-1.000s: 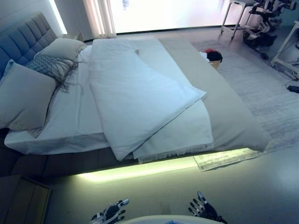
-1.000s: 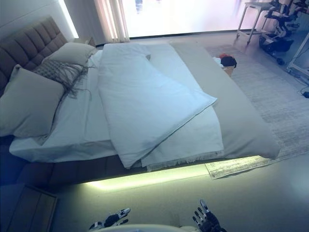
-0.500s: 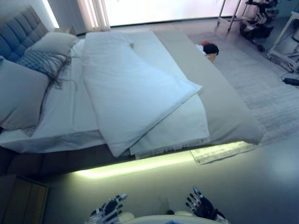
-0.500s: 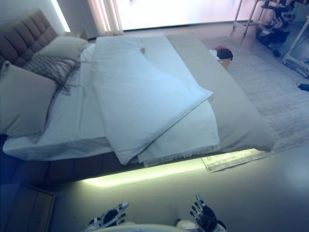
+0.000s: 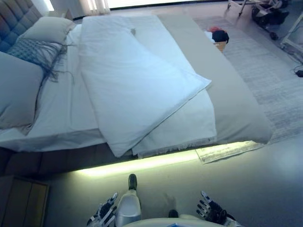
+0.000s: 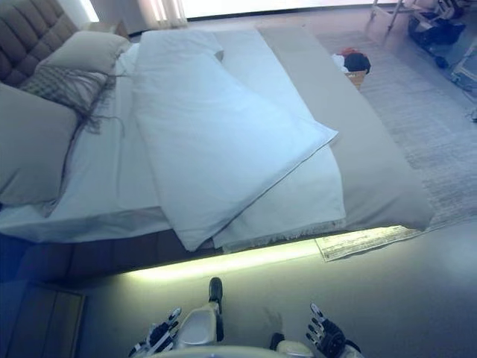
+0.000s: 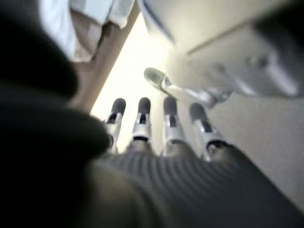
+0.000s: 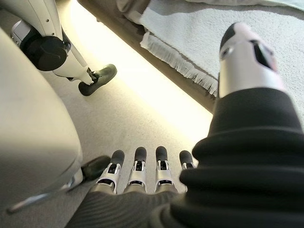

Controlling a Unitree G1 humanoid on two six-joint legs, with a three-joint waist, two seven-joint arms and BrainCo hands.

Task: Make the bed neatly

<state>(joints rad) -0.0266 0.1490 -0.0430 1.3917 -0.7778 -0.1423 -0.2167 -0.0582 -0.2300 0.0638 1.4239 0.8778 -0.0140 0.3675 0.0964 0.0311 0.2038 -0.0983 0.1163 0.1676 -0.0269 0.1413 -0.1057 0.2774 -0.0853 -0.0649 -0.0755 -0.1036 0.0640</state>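
A bed (image 5: 236,109) lies ahead with a white duvet (image 5: 132,90) rumpled and folded diagonally over its middle, one corner pointing toward the foot side. A white sheet (image 5: 61,109) shows beside it and a grey cover (image 5: 227,94) lies across the foot end. Several pillows (image 5: 19,90) sit at the grey headboard (image 5: 12,19). My left hand (image 5: 103,215) and right hand (image 5: 210,212) hang low at the bottom of the view, both open and empty, well short of the bed. The wrist views show straight fingers (image 7: 168,123) (image 8: 137,166) above the floor.
A lit strip glows under the bed's near edge (image 5: 142,163). A grey rug (image 5: 270,71) lies beyond the foot of the bed, its fringed edge by the floor (image 5: 222,151). A small basket with dark and red items (image 5: 218,38) sits on the rug. A wooden nightstand (image 5: 21,201) stands at lower left.
The whole view has shifted closer to the bed and tilted down. The bedding has not moved. Both hands stay open and low.
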